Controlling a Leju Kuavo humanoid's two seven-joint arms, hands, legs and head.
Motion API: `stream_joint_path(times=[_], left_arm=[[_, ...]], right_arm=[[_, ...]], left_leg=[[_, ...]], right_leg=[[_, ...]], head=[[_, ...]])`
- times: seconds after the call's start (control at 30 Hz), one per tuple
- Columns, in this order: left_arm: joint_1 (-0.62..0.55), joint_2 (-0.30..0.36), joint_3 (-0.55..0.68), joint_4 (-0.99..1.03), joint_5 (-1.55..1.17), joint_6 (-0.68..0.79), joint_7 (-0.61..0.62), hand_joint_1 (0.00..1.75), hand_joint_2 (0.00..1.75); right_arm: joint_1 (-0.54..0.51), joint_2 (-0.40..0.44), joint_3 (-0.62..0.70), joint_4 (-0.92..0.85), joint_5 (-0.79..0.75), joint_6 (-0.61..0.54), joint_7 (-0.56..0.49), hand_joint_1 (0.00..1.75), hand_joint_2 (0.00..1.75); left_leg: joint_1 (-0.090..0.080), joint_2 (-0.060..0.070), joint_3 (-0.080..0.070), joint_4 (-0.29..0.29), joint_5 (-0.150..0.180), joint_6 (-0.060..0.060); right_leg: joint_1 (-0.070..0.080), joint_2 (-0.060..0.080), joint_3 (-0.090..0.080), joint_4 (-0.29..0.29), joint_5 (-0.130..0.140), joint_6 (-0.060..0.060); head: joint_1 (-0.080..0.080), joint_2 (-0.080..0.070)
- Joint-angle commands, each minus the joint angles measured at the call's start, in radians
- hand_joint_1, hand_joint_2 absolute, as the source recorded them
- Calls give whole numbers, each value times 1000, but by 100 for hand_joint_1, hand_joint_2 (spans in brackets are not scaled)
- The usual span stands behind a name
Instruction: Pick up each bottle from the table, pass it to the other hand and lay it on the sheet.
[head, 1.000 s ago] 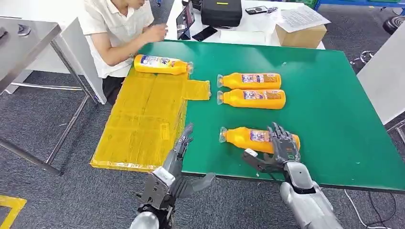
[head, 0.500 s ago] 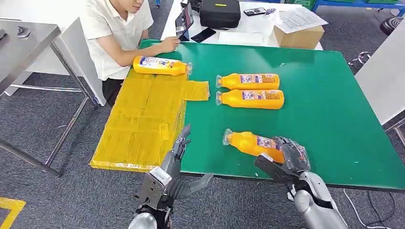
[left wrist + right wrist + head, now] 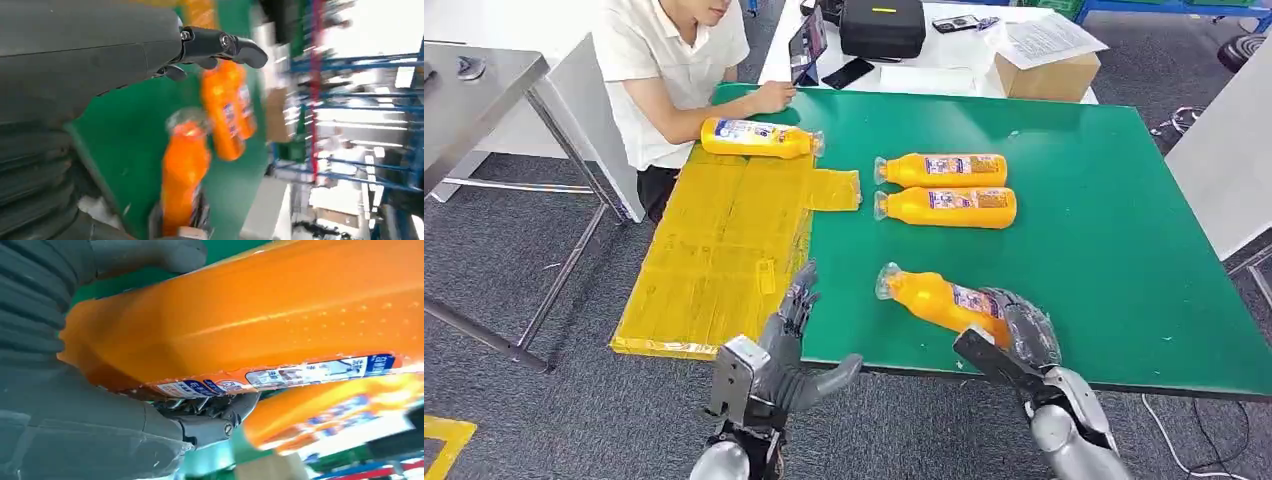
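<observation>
My right hand point(image 3: 1016, 342) grips the base end of an orange bottle point(image 3: 939, 299) near the table's front edge; its capped end points left and is raised off the green table point(image 3: 1104, 240). The right wrist view has the bottle point(image 3: 260, 315) close up in my right hand point(image 3: 100, 410). My left hand point(image 3: 786, 325) hovers open at the front edge, beside the yellow sheet point(image 3: 714, 250), fingers apart and holding nothing. Its fingers point(image 3: 220, 42) point toward the table's far side. One bottle point(image 3: 759, 137) lies on the sheet's far end. Two more bottles point(image 3: 944, 170) point(image 3: 949, 206) lie side by side mid-table.
A person point(image 3: 669, 70) sits at the table's far left corner, a hand resting on the table edge. A cardboard box point(image 3: 1049, 70), a black case point(image 3: 882, 28) and a tablet point(image 3: 808, 45) stand on a white table behind. A grey metal table point(image 3: 484, 80) stands left.
My right hand lifted the nearest bottle, turning its capped end up and leftward. My left hand stayed open at the front edge, shifting slightly.
</observation>
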State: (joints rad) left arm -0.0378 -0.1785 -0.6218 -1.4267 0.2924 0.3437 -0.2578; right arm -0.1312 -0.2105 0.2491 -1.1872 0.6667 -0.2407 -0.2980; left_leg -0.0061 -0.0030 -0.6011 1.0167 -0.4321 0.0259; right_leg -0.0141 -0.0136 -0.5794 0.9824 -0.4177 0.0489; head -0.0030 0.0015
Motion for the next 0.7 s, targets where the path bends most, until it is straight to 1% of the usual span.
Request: stream_joint_path(times=[0.03, 0.13, 0.27, 0.37, 0.47, 0.57, 0.63, 0.67, 0.7], left_arm=[[-30, 11, 24, 252, 177, -6, 4, 0, 175], [-17, 15, 22, 250, 192, 19, -31, 0, 175], [-19, 22, 8, 251, 257, -16, -2, 0, 175], [-44, 21, -17, 265, 272, -33, 2, 0, 175], [-56, 4, -13, 249, 260, -18, -46, 0, 175], [-58, 5, -17, 230, 244, 1, -63, 0, 175], [-69, -2, -17, 208, 204, 37, -121, 0, 175], [-76, -5, -18, 203, 191, 49, -129, 0, 175], [-85, -13, -13, 202, 196, 60, -120, 0, 175]], right_arm=[[-47, 131, 37, -128, -157, -66, -80, 175, 175], [-65, 143, 57, -167, -198, -104, -89, 175, 175], [-104, 152, 82, -166, -251, -100, -103, 173, 175], [-121, 184, 120, -166, -278, -97, -116, 175, 175], [-109, 194, 153, -164, -289, -86, -114, 175, 175], [-105, 186, 175, -154, -298, -81, -110, 175, 175], [-101, 186, 218, -118, -299, -38, -92, 175, 175], [-94, 196, 229, -106, -299, -37, -93, 175, 175], [-98, 201, 266, -78, -285, -27, -95, 175, 175]], left_leg=[[0, 5, 2, -2, -1, -2], [0, 4, -1, -1, -1, -2], [0, 4, -3, -1, -1, -2], [1, 5, -3, -1, -1, -3], [0, 2, -6, -1, 0, -2], [0, 1, -6, 0, 0, -2], [1, 1, -4, -1, -1, -3], [1, 0, -6, 0, -1, -2], [1, 1, -6, 0, 0, -2]], right_leg=[[0, 6, 0, -1, 1, -2], [0, 5, -3, 1, 0, -2], [0, 5, -3, 1, 0, -1], [0, 6, -4, 0, 0, -2], [0, 3, -6, 1, 0, -2], [0, 2, -6, 0, 0, -2], [1, 2, -4, 0, -1, -3], [1, 2, -5, 0, -1, -2], [1, 2, -6, 0, 0, -1]], head=[[0, 0], [0, 0], [0, 0], [0, 0], [0, 0], [0, 0], [0, 0], [0, 0], [0, 0]])
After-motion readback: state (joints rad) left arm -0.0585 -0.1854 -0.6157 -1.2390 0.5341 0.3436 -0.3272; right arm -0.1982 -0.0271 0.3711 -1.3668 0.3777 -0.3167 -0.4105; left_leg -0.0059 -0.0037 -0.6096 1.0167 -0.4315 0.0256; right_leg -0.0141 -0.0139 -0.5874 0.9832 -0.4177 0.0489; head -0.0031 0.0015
